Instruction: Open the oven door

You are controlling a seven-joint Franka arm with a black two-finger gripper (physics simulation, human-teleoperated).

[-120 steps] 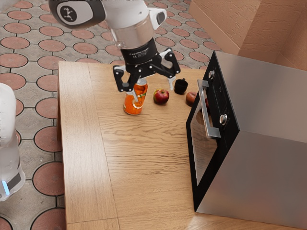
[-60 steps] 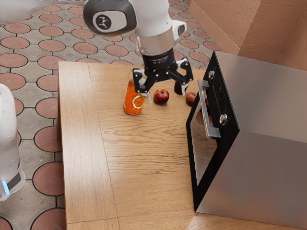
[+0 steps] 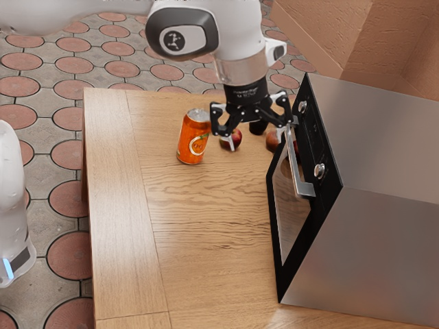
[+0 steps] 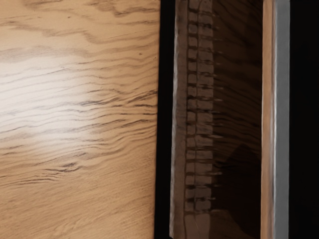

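Gripper seen at one o'clock in exterior view, jaws spread wide; contact with handle can't be told. Door shut, at four o'clock; oven cropped by view's edge. Handle's ends cut off in wrist view. Apple and dark object partly hidden by gripper.
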